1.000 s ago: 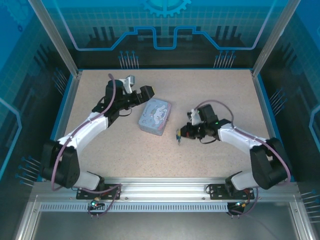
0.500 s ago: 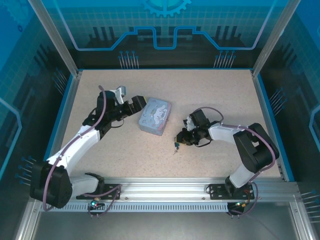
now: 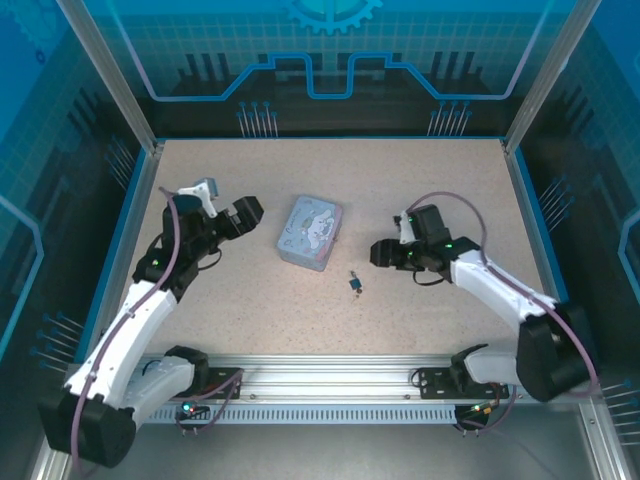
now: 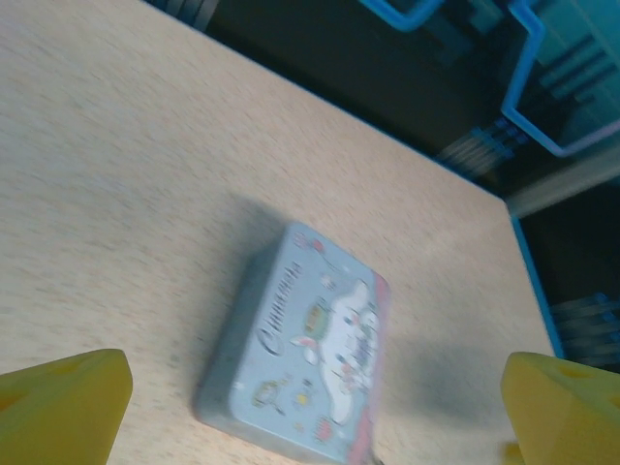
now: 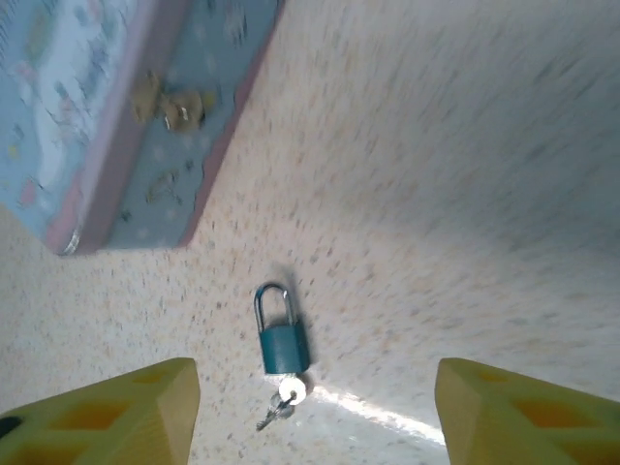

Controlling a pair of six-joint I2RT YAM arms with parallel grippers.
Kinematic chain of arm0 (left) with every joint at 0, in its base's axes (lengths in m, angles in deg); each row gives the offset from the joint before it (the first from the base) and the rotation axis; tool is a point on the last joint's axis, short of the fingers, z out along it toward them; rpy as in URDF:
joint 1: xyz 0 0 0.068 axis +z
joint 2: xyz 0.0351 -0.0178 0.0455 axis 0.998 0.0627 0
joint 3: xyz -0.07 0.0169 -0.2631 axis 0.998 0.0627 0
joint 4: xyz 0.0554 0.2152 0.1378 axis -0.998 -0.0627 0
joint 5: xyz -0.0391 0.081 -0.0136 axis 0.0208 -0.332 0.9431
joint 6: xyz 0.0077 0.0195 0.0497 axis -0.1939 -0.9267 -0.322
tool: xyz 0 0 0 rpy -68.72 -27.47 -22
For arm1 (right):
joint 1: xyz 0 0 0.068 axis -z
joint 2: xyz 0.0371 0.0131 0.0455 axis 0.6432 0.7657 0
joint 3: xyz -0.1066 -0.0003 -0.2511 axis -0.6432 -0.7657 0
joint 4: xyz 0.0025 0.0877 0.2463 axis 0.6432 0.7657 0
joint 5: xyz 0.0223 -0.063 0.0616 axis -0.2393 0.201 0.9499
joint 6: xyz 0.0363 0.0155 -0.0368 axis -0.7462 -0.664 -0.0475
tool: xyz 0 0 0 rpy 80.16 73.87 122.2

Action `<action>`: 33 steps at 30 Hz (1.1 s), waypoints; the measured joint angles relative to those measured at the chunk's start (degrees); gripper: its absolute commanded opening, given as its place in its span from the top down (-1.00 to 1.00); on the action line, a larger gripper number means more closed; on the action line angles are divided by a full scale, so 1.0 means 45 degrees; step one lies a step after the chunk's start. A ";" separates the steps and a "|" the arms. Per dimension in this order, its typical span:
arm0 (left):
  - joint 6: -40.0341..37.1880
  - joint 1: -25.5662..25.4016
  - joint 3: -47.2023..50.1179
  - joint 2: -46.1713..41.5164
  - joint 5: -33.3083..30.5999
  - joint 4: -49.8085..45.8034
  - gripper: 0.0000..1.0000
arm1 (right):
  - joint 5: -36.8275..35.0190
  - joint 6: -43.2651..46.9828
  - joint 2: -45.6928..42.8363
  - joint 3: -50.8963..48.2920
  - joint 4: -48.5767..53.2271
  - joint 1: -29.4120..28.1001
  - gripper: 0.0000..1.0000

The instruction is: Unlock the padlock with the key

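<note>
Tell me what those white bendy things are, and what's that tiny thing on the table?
Those are two robot arms, each ending in a pincer. One picture looks down from above; the other two come from cameras on the wrists, so the yellow corners are the pincers' own fingers. On the table lies a pale blue tin with a cartoon, and near it a tiny padlock with a small key at its bottom end. The left pincer and the right pincer are both open and hold nothing.

The padlock [image 5: 282, 346] has a shiny metal loop. The key [image 5: 288, 392] looks silvery. The table [image 5: 465, 194] is speckled and matt.
</note>
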 measured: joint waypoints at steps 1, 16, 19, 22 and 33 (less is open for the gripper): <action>-0.0155 0.0126 0.0277 -0.0325 -0.0520 0.0010 -0.98 | -0.0447 0.0321 -0.0500 0.0034 0.0078 0.0277 -0.61; -0.4498 0.1297 0.5892 -0.0199 -0.4707 0.5197 -0.98 | -0.4663 0.3837 -0.1302 -0.4911 -0.7830 0.3759 -1.00; -0.4935 0.1695 0.6251 0.0534 -0.4386 0.6538 -0.98 | -0.4609 0.4420 -0.0102 -0.5323 -0.9831 0.3759 -1.00; -0.5348 0.1933 0.6581 0.1467 -0.3852 0.8116 -0.98 | -0.4391 0.4901 0.0962 -0.5323 -1.1574 0.3774 -1.00; -0.6426 0.2331 0.6601 0.6994 -0.1579 1.4178 -0.98 | -0.3949 0.5741 0.3147 -0.5003 -1.4086 0.3745 -1.00</action>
